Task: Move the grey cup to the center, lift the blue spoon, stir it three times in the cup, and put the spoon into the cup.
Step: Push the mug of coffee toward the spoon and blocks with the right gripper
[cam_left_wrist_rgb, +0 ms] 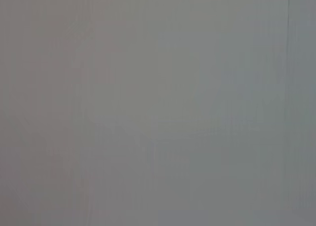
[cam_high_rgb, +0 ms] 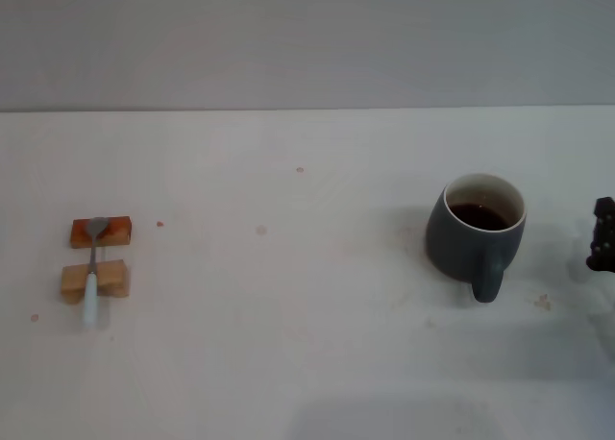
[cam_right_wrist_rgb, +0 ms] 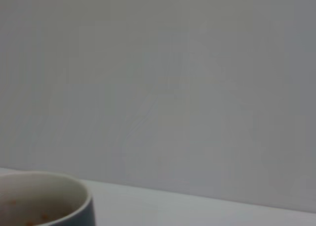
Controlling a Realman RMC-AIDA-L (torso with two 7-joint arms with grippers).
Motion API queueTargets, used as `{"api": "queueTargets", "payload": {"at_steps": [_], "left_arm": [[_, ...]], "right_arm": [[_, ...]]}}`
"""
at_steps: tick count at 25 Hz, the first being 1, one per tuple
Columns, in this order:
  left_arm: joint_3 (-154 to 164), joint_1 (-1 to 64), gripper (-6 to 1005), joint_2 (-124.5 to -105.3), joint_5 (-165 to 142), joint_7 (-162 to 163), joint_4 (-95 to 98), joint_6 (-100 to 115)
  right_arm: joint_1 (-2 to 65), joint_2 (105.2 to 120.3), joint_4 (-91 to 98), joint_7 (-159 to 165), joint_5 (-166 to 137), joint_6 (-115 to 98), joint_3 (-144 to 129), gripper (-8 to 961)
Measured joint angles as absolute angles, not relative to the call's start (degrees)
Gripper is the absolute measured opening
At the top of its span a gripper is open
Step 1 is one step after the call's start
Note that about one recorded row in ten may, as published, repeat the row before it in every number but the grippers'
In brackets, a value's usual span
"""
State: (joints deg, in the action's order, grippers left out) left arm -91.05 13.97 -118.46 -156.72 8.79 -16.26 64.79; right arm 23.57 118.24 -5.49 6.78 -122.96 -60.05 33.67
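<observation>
White surface (cam_high_rgb: pixel 288 344) is carrying the grey cup (cam_high_rgb: pixel 473 236) at its right side, upright, holding dark brown liquid (cam_high_rgb: pixel 479 215), handle toward the robot. The blue spoon (cam_high_rgb: pixel 92 272) is lying far left across two wooden blocks (cam_high_rgb: pixel 96 257). The right gripper (cam_high_rgb: pixel 602 234) is showing at the right edge, near the cup; its jaws cannot be judged.

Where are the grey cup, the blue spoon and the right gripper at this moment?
grey cup (cam_high_rgb: pixel 459 240): head view, on its dark outer wall.
blue spoon (cam_high_rgb: pixel 90 301): head view, on the pale handle, past the nearer wooden block.
right gripper (cam_high_rgb: pixel 602 236): head view, on the black part at the right edge.
</observation>
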Motion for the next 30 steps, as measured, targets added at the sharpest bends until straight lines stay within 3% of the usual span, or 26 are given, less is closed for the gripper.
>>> {"api": "queueTargets", "payload": {"at_steps": [30], "left_arm": [[-91.1, 15.0, 577, -118.65, -156.4, 10.7, -16.3, 64.7]], "right_arm": [[31.3, 116.96, 0.1, 18.3, -123.0, -56.9, 15.2, -3]]}}
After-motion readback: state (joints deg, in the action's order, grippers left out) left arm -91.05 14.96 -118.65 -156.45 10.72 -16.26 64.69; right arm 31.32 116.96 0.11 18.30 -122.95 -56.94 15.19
